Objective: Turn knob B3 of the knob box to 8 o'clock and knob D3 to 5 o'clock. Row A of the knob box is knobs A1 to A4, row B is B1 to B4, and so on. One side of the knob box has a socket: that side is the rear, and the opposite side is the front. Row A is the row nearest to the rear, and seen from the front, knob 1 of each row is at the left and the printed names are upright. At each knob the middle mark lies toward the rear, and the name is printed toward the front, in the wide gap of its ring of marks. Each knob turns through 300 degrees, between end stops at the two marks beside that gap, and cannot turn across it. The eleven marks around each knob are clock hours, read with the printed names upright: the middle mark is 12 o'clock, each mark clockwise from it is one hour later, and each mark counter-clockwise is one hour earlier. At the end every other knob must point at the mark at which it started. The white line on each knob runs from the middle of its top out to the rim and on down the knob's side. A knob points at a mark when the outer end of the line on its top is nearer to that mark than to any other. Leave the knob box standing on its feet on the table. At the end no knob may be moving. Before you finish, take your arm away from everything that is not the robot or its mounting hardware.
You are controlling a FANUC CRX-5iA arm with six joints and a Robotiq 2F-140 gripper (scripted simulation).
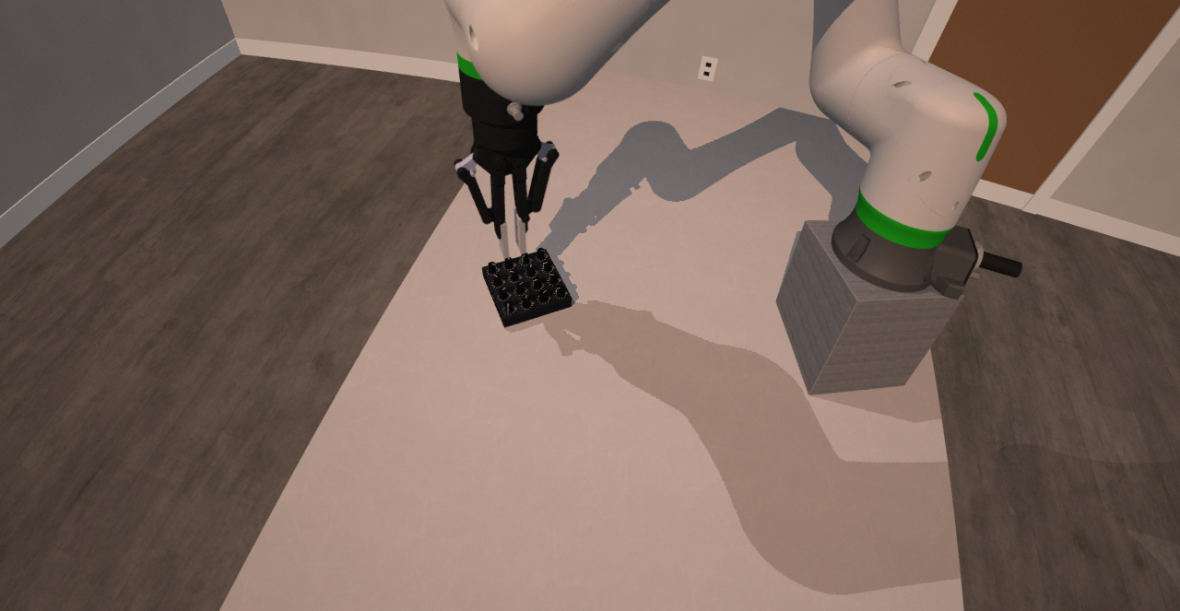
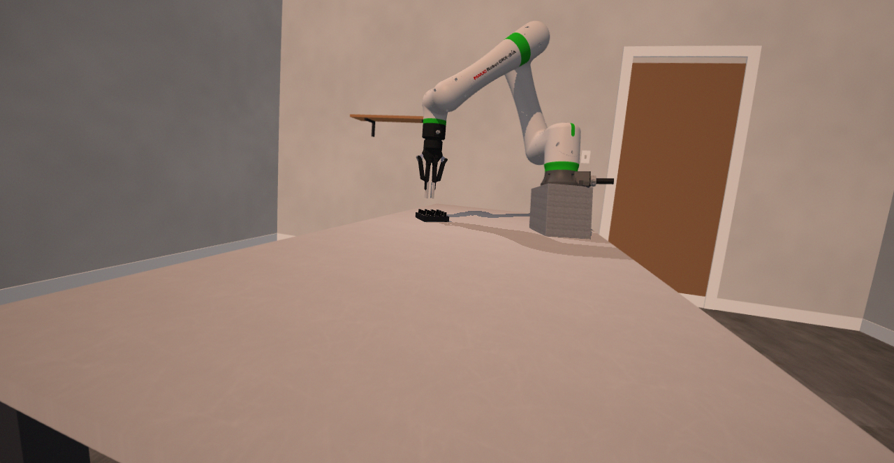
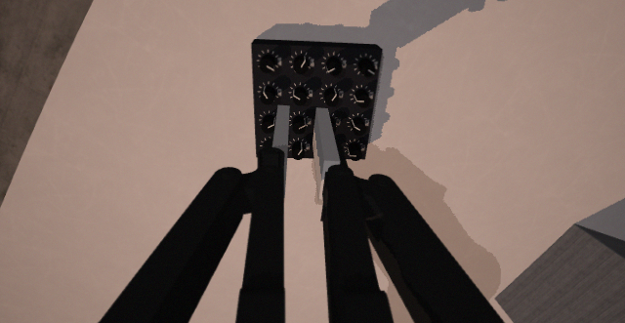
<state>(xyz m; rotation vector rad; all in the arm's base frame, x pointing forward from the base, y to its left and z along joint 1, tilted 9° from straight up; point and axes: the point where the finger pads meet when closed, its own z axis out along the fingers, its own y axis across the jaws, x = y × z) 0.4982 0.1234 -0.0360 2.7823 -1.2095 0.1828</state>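
Top view: the knob box point(image 1: 527, 287), a black square block carrying sixteen knobs in a four-by-four grid, stands on the pale table point(image 1: 511, 475) slightly left of and above the frame centre. The gripper point(image 1: 511, 230) hangs directly above the box's upper left edge, pointing downward from the white arm point(image 1: 527, 13) that enters from the top of the frame. The arm's base sits on a grey pedestal point(image 1: 857, 334) at the right, well apart from the box. Two shadows of the arm fall across the table, one toward the upper right and one toward the lower right.

Exterior view: the knob box point(image 2: 431, 215) appears small near the table's far edge, at the middle of the frame, with the gripper point(image 2: 429, 193) suspended above it and a visible gap between fingertips and knobs. A brown door point(image 2: 675, 172) fills the right, and a wooden shelf point(image 2: 384, 118) projects from the back wall behind the wrist.

Wrist view: the knob box point(image 3: 316, 100) lies in the upper centre, each knob bearing a white line. The two grey finger pads stand nearly parallel and close together, overlapping the lower two rows in the picture. The jaws are drawn in to a narrow gap and grip nothing; they hang above the knobs. The knob names are too small to read.
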